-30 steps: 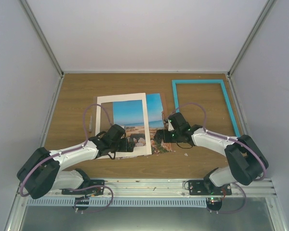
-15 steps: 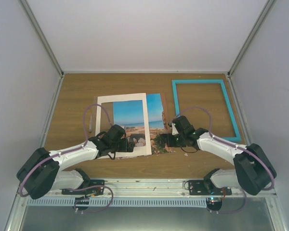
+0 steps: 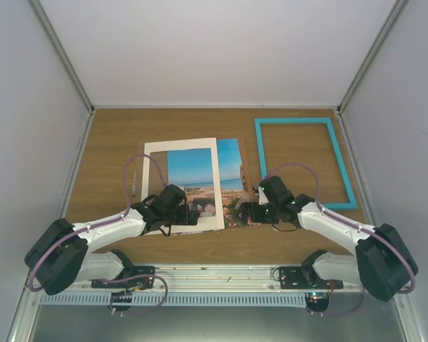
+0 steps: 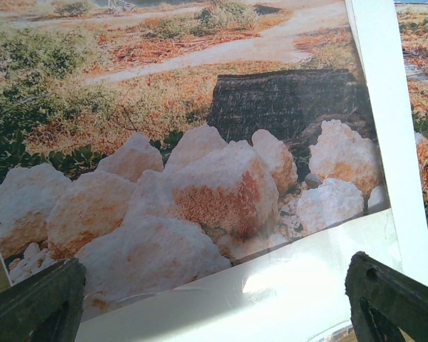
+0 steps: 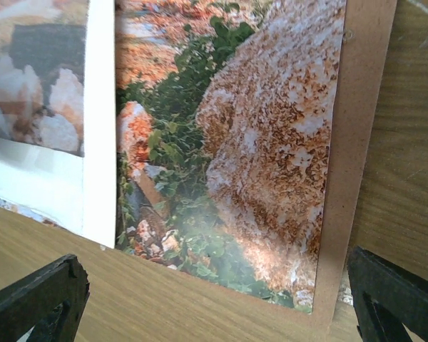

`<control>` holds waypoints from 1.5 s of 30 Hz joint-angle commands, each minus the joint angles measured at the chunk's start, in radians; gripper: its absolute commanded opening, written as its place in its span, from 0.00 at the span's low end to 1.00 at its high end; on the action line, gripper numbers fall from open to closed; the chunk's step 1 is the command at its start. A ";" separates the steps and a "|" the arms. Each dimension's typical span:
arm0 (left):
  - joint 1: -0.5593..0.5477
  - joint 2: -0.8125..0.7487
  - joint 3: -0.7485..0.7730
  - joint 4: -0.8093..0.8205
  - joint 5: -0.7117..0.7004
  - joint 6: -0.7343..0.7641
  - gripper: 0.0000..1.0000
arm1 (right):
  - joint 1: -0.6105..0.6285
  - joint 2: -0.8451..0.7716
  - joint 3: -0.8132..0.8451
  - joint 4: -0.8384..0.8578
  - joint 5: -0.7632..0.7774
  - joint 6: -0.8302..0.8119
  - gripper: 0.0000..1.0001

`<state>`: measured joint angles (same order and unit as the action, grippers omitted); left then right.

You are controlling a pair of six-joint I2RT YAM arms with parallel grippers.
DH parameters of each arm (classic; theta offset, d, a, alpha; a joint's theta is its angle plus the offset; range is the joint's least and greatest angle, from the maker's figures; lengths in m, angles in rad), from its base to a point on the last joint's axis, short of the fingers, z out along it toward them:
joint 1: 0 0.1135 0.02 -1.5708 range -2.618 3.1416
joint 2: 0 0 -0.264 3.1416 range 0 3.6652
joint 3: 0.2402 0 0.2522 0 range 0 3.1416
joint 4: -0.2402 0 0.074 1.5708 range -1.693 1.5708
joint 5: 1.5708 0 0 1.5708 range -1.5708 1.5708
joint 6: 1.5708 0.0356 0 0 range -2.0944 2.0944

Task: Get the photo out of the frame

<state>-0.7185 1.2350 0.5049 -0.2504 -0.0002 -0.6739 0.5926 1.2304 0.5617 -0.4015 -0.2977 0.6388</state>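
White mat board [image 3: 153, 178] lies flat on the wooden table [image 3: 107, 142], left of centre. It covers most of the photo [image 3: 230, 164], which shows through the cut-out and as a strip beyond the mat's right edge.

The left gripper [image 3: 192, 214] hangs low over the mat's near border. Its fingers [image 4: 36, 303] are spread wide and have hold of nothing. Contact with the mat cannot be told. This placement probably serves to steady or shift the mat while the print is freed.

The right gripper [image 3: 241, 212] is over the photo's near right corner, equally wide open and empty. In the right wrist view that corner rests on a brown backing board [image 5: 360, 107], whose edge projects just past the print. The position suits sliding or lifting that exposed corner.

The frame [image 3: 292, 120] lies flat at the far right, turquoise face up, close beside the print, with bare table inside it. The photo is thus out of the frame but sandwiched between mat and backing.

The photo's long axis runs near to far, slightly skewed, with the sky toward the far wall and the rocks toward the arm bases.
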 commanded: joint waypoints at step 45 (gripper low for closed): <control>-0.012 0.005 -0.043 0.014 -0.001 -0.027 0.99 | -0.025 0.010 -0.088 0.240 -0.163 0.088 1.00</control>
<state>-0.7189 1.2339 0.4931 -0.2348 -0.0032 -0.6884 0.5854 1.2510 0.4915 -0.2104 -0.4362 0.7063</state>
